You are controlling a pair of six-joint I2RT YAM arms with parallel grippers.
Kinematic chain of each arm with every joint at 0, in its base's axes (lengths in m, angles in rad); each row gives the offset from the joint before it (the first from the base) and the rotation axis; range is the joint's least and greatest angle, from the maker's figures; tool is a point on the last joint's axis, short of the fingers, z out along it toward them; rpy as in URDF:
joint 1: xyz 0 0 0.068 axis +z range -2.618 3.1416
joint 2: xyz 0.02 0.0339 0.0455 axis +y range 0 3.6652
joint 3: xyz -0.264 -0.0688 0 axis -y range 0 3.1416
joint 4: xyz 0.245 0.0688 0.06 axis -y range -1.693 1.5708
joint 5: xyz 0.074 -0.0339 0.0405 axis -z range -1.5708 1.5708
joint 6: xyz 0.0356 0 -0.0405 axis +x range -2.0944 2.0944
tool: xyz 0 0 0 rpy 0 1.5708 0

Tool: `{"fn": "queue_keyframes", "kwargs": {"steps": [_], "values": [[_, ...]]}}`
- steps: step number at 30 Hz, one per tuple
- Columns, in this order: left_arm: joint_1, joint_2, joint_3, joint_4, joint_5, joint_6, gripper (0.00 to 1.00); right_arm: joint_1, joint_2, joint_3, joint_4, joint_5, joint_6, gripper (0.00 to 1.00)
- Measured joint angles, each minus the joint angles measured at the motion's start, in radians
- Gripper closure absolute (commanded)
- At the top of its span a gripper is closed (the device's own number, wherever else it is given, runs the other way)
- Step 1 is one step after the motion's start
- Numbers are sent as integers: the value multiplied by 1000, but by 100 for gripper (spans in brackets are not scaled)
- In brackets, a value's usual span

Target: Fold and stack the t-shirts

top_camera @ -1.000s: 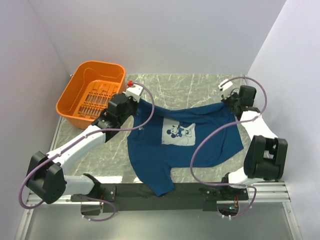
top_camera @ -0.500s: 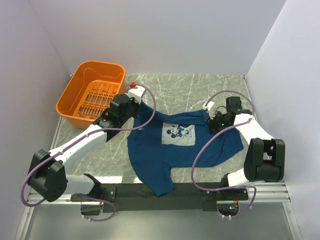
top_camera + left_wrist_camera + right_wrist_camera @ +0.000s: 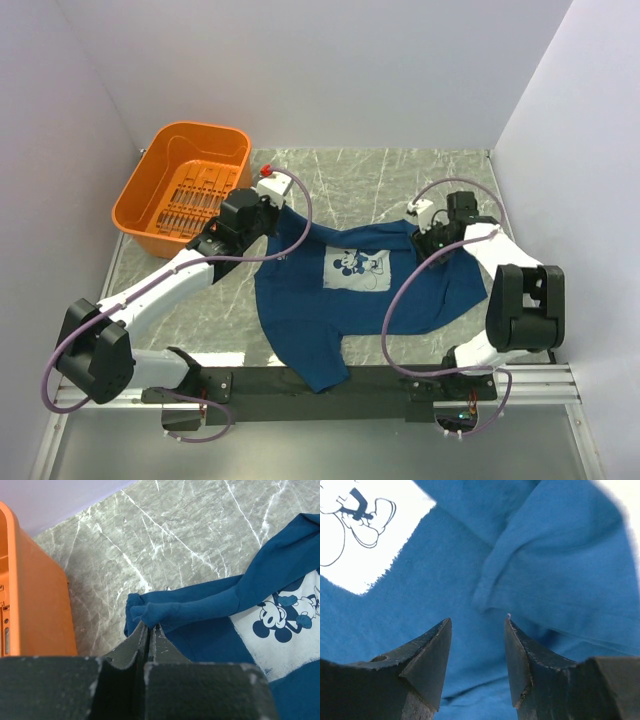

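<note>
1. The left end effector (image 3: 149, 626) has its fingers pressed together, clamped on a bunched fold at the far left edge of the navy t-shirt (image 3: 210, 640).
2. The right end effector (image 3: 477, 620) has its fingers apart over the shirt's hem end. Cloth lies under the gap, and nothing is pinched between the tips.
3. The t-shirt (image 3: 370, 290) lies print-up in the middle of the marbled surface (image 3: 370, 180). Its mouse print (image 3: 357, 268) faces up, and its near sleeve droops over the near edge.
4. The orange basket (image 3: 185, 140) sits at the far left, apart from the shirt.
5. The right arm and its purple cable (image 3: 400, 290) cover much of the shirt's right side, so the hem there is hard to make out. The right wrist view is very close and washed out at its upper corners.
6. A second ago the right end effector was at the far right, closed on the stretched hem corner. It has since opened and moved left, and that corner now lies slack and rumpled. The left one has barely shifted.
</note>
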State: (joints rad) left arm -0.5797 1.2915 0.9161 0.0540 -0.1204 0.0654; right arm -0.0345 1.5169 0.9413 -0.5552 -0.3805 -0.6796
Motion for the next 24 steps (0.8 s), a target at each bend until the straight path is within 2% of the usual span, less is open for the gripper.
{"fn": "queue_keyframes", "kwargs": {"steps": [6, 12, 15, 16, 18, 19, 20, 21, 24], "values": [[-2, 4, 0, -1, 3, 0, 100, 26, 65, -13, 53, 58, 90, 48], [-4, 15, 0, -6, 3, 0, 100, 26, 116, -12, 101, 93, 143, 57], [-4, 16, 0, -14, 3, 0, 100, 40, 129, -10, 106, 101, 158, 64], [-4, 16, 0, -14, 3, 0, 100, 48, 132, -10, 108, 103, 161, 72], [-4, 16, 0, -14, 3, 0, 100, 61, 132, -10, 114, 103, 166, 81], [-4, 16, 0, -14, 3, 0, 100, 64, 132, -10, 116, 103, 169, 92], [-4, 16, 0, -14, 3, 0, 100, 65, 132, -10, 117, 103, 168, 97], [-4, 16, 0, -14, 3, 1, 100, 68, 132, -10, 117, 104, 169, 99], [-4, 17, 0, -13, 1, 2, 100, 65, 121, -5, 113, 124, 171, 100]]}}
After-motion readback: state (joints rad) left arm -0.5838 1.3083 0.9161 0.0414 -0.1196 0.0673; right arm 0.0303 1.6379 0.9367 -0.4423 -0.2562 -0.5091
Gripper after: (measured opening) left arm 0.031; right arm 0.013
